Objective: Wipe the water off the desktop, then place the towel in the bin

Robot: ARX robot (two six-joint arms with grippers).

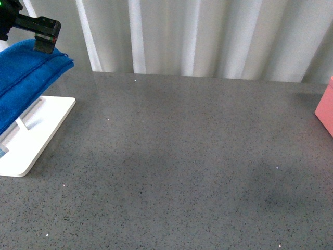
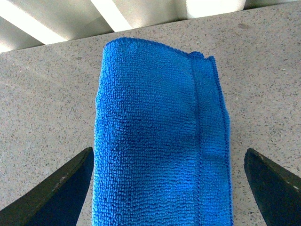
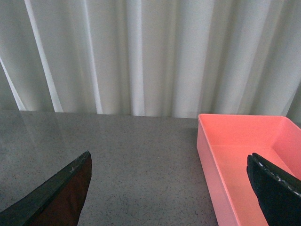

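Black arms, wedge-shaped fingers

Above the towel point(image 1: 26, 73), the left arm point(image 1: 36, 25) is a boxy black housing with a small red mark (plus a green glint). The left gripper point(image 2: 168, 150) and right gripper point(image 3: 169, 154) have dark tapering fingers, one of the right's flecked pale.

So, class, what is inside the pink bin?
The bin shows bare pink floor and walls; nothing lies in the visible part. A finger of the right gripper covers part of the floor, and the near end is out of frame.
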